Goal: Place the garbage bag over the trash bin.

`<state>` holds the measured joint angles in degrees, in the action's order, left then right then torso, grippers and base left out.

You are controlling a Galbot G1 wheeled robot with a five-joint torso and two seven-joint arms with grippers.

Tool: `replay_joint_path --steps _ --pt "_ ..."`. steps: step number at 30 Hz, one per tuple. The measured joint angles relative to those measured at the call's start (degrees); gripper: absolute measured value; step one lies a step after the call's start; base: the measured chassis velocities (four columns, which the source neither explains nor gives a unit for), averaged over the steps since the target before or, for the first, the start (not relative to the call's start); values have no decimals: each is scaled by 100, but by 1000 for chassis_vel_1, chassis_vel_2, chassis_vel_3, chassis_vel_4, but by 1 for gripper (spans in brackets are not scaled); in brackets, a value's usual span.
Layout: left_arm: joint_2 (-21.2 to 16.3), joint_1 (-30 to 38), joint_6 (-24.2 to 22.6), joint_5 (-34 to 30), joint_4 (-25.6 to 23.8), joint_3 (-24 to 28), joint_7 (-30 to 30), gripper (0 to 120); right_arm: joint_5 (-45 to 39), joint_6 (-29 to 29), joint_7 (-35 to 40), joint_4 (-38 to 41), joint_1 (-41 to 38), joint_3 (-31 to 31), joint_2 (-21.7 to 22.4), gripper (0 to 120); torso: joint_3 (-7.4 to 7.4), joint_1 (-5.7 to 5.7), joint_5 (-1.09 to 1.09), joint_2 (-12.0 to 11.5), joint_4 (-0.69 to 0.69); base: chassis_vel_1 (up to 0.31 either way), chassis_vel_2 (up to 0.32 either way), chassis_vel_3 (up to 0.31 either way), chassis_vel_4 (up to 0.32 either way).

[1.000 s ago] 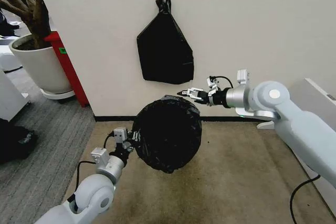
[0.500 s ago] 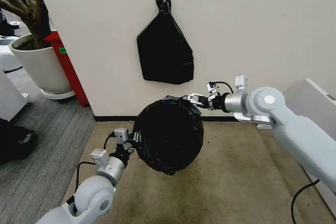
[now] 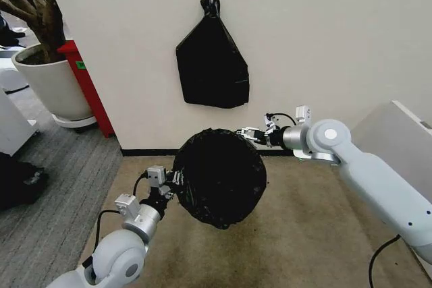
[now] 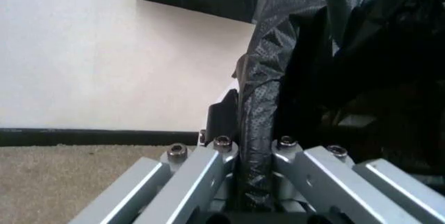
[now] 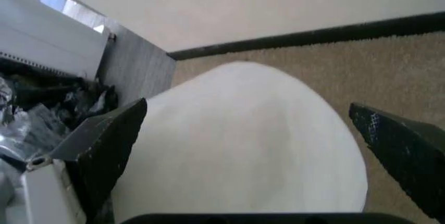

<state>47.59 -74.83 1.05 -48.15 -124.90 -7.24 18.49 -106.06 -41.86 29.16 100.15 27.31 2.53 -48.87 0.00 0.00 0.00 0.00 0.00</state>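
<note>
Garbage bag sits by the wall's baseboard on the carpet. Left gripper pinches its near-left edge; right gripper gapes wide at far-right rim.

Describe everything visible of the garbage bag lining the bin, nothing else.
The garbage bag is thin, glossy, crinkled black plastic, stretched around the trash bin's rim with a round, open mouth, above the tan carpet just before the wall. The left hand is shut on a bunched fold of its edge at the bag's left side. The right hand, fingers open, sits at its upper right edge; whether it touches is unclear.
</note>
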Motion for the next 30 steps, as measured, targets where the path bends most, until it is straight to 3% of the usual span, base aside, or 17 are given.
replay_joint_path --steps 21,30 --pt "28 -2 13 -27 180 6 -15 1 -953 12 167 927 172 -498 612 100 -1 0 0 0 0 0 0 0 0" --pt "28 17 18 -54 149 12 -17 1 -850 7 78 965 410 -439 707 100 0 0 0 0 -1 0 0 0 0"
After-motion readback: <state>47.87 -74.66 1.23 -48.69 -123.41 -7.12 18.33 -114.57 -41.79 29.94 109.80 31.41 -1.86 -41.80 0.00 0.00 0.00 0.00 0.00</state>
